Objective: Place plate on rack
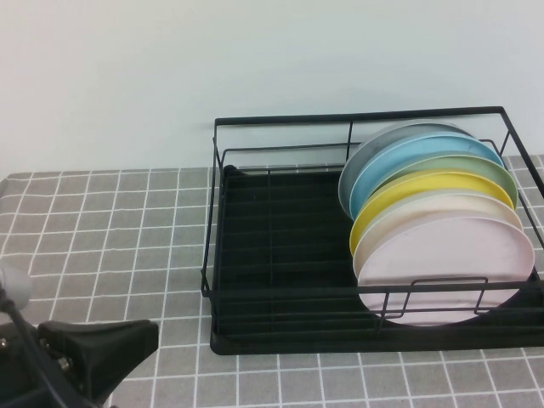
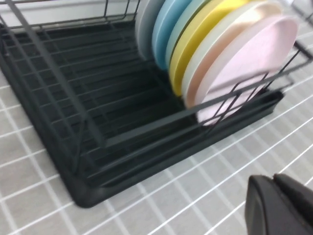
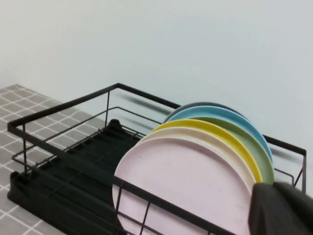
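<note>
**Spotter:** Start from your side. What's nearest?

**Me:** Nearest is my left gripper, a black wedge low at about 8 o'clock in the high view, parked over the grey checked tablecloth. Its fingers are clenched together with nothing between them. It sits well apart from the large black rectangular wire dish rack.

**Spotter:** And the right gripper?

**Me:** I don't get it in the high view. In the right wrist view the right gripper is a dark mass with its fingers pinched shut on nothing, just beside the edge of the plates.

**Spotter:** Where's the plate?

**Me:** The round pale pink plastic plate is in the rack, standing on edge at about 4 o'clock in the high view, behind the front wire rail. It's the nearest of the row and it leans back against the off-white plate.

**Spotter:** Going back from there?

**Me:** Behind that comes the yellow plate, then the pale green plate, the light blue plate, and the grey plate farthest back, all tilted the same way. The left half of the slatted tray holds nothing. Beyond the rack is a plain pale wall.
</note>
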Robot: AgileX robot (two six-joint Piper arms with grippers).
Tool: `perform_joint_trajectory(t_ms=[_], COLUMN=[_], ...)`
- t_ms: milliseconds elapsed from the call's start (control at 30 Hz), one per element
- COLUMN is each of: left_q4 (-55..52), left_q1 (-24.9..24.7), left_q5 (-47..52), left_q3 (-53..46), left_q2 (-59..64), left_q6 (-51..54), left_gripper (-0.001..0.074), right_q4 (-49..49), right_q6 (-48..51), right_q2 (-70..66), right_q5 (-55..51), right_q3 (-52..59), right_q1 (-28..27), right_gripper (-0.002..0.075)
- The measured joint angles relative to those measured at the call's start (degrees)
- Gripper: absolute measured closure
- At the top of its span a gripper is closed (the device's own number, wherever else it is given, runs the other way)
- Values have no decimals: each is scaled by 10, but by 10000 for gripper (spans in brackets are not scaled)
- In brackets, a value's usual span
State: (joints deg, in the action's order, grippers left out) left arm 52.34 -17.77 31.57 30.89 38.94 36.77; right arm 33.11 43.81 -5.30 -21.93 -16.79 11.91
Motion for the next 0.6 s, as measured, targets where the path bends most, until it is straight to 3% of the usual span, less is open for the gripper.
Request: perform_joint_trajectory(t_ms=[133,600], left_q4=[47,51], left_q1=[0,0], left_q5=[0,19], left_q3=[0,0], left_q2=[0,0], left_q6=[3,4], left_gripper=[736,736], right_q4=[1,2], right_q6=[0,0], right_q2=[4,4], right_q5=[-3,-28], right_q3=[16,33], right_q1=[0,0], right_gripper=[725,725])
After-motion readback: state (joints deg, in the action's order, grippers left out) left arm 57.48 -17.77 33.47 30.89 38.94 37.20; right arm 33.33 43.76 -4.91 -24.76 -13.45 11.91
